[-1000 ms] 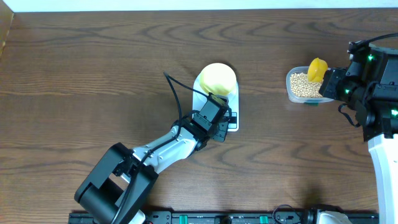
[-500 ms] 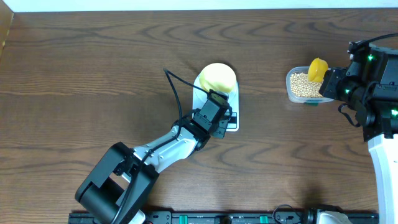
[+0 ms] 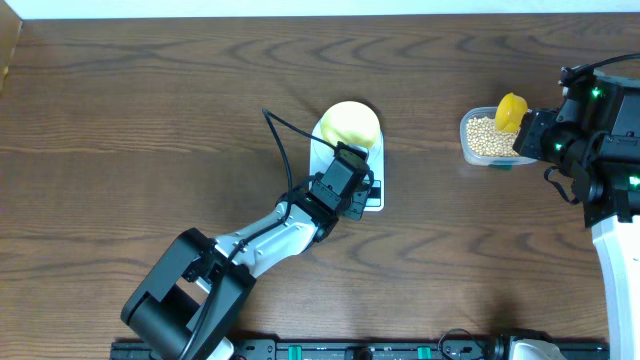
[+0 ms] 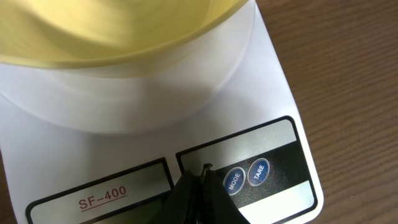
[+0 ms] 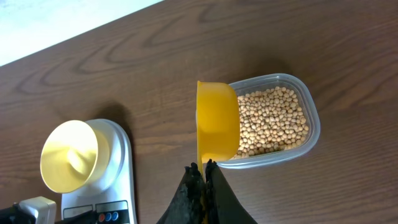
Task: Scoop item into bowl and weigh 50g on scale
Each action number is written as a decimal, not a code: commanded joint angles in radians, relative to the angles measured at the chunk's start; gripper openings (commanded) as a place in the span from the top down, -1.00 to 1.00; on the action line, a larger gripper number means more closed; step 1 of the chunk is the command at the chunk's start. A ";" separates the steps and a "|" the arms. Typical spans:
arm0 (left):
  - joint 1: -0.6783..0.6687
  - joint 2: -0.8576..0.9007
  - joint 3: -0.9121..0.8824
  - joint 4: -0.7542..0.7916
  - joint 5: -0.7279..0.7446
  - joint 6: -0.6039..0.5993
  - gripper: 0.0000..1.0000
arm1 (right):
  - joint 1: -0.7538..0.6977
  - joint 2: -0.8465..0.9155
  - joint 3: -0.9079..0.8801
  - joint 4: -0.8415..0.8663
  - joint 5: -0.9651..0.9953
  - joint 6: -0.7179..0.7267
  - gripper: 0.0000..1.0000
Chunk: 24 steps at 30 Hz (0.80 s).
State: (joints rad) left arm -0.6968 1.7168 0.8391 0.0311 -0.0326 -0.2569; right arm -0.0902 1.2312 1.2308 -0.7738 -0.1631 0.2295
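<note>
Right now, toward the middle of the desk (image 3: 150,100), the left gripper (image 4: 202,179) is holding its jaws clenched on nothing. Its tip is pointing at the front panel of the scale (image 4: 273,74), just beside the MODE button (image 4: 234,180) and near TARE (image 4: 259,172); whether it is touching, I cannot tell. Pinched shut, it is likely serving as one finger for zeroing. The bowl (image 4: 124,25) is sitting empty on the scale's round platform, probably so its weight is cancelled first. Near the desk's right edge, the right gripper (image 5: 203,171) is grasping the yellow scoop (image 5: 217,121) by its handle, poising it over the beans (image 5: 273,121) lying in the clear tub (image 5: 314,130), ready to dig.
</note>
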 commanded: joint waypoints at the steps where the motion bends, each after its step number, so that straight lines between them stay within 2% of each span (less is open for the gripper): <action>1: 0.000 0.016 -0.004 0.001 0.006 0.016 0.86 | -0.008 0.000 0.018 0.000 0.008 -0.010 0.98; 24: 0.000 0.068 -0.004 -0.050 0.006 0.012 0.86 | -0.008 0.000 0.018 -0.001 0.008 -0.010 0.98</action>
State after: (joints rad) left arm -0.6975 1.7428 0.8463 0.0132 -0.0250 -0.2569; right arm -0.0906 1.2312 1.2308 -0.7742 -0.1631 0.2295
